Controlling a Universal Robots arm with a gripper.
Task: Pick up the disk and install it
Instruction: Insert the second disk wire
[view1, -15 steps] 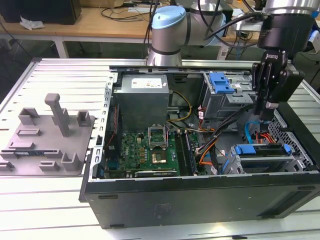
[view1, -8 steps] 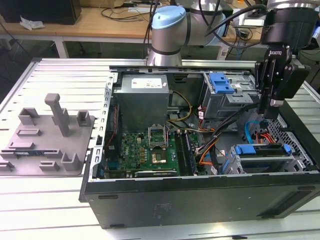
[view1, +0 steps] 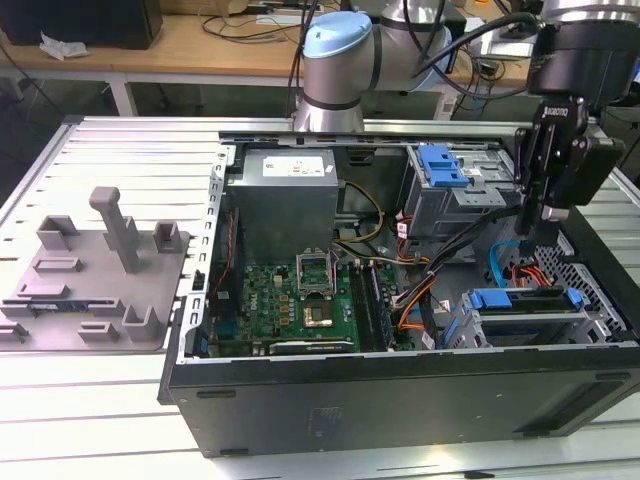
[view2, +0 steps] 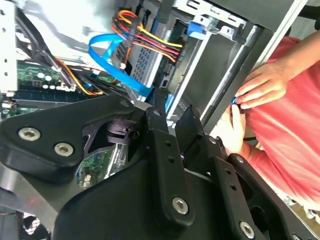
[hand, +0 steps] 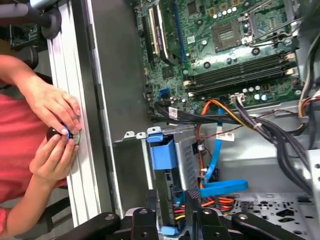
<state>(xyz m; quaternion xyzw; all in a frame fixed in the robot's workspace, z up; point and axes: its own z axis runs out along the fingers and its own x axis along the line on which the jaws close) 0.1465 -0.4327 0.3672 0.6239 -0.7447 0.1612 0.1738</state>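
Disk (view1: 525, 305), a flat silver slab in its blue plastic carrier, sits slotted in the computer case (view1: 400, 390)'s lower bay. Gripper (view1: 527, 222) hovers above it, matte black fingers narrowly parted, holding nothing.

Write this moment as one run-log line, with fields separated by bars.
gripper: above open computer case, empty | disk: seated in drive bay, blue carrier visible | person's hands: beside case

Silver arm (view1: 345, 85) — pale blue joint cap; black wrist, black fingers (view2: 162, 150), silver screws.
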